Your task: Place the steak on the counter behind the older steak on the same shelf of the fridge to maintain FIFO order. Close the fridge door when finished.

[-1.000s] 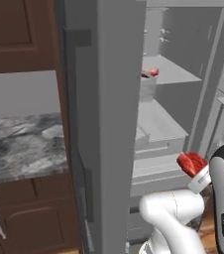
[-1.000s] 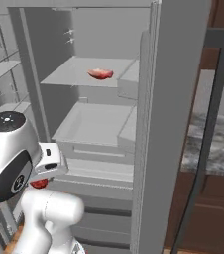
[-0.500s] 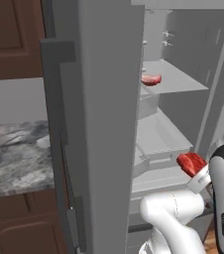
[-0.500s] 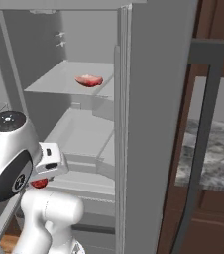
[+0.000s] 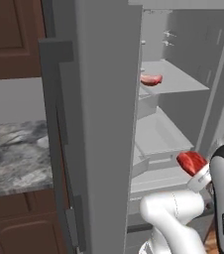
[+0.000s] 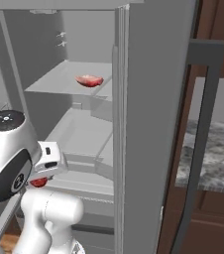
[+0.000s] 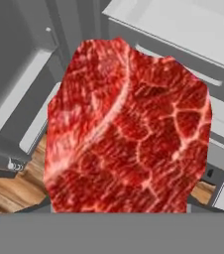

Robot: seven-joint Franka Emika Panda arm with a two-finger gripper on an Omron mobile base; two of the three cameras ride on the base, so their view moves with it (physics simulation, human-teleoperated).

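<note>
Views have swung rightward as the base drove; counter [image 5: 15, 154] at left, older steak [image 5: 151, 79] on the top shelf [image 5: 183, 82], tool [image 5: 199, 174] clamped on the steak [image 5: 191, 161] low by the fridge [image 5: 99, 124]; lifting could clip a shelf edge

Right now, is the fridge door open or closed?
Open. The fridge door is swung out, so the shelf inside shows, with the older steak lying on it.

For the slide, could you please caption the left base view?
Gripper carries the steak low before the open fridge; older steak waits on the shelf.
</note>
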